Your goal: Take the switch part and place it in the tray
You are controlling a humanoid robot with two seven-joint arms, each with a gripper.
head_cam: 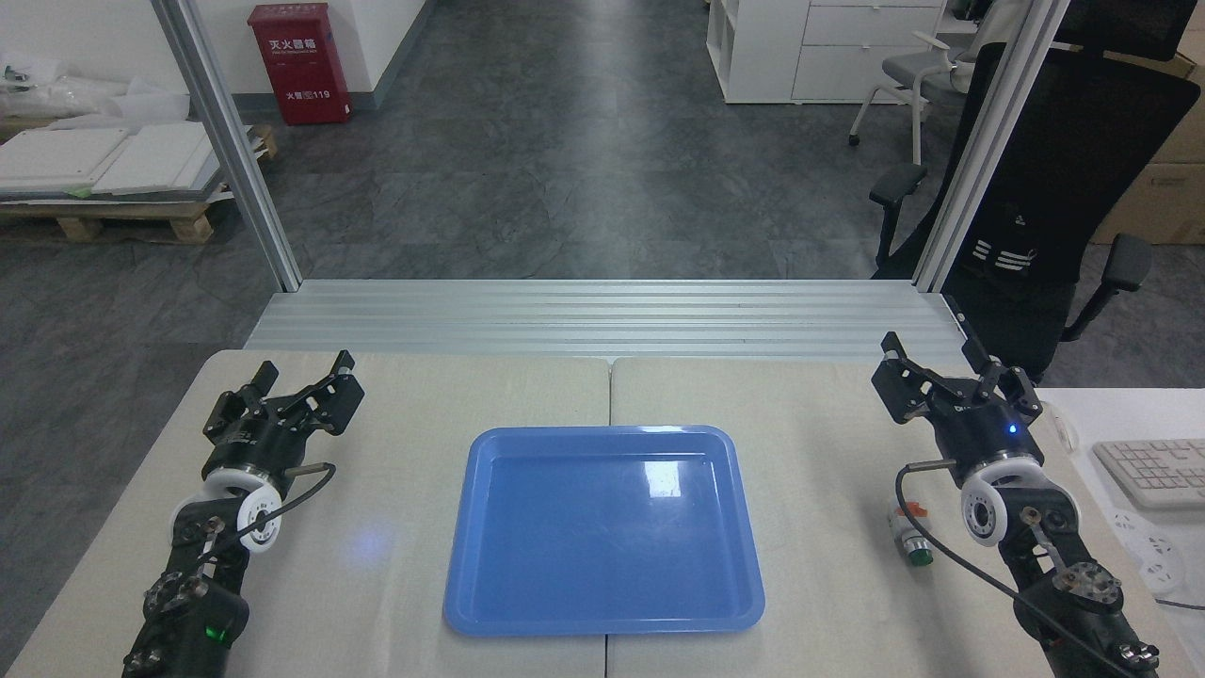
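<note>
The tray (602, 532) is seen mid-table, nothing in it. The switch part (909, 538) is lying on the table right of the tray, green end nearest the camera, partly hidden by the right arm's cable. The right gripper (939, 363) is held spread, beyond the switch part, apart from it. The left gripper (306, 369), left of the tray, is spread, holding nothing.

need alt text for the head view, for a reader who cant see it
An empty blue tray sits mid-table between two black robot arms, both with open jaws holding nothing: left gripper, right gripper. A small switch part with a green button lies on the table right of the tray, beside the right arm. Beyond the table are grey floor and an office chair.
</note>
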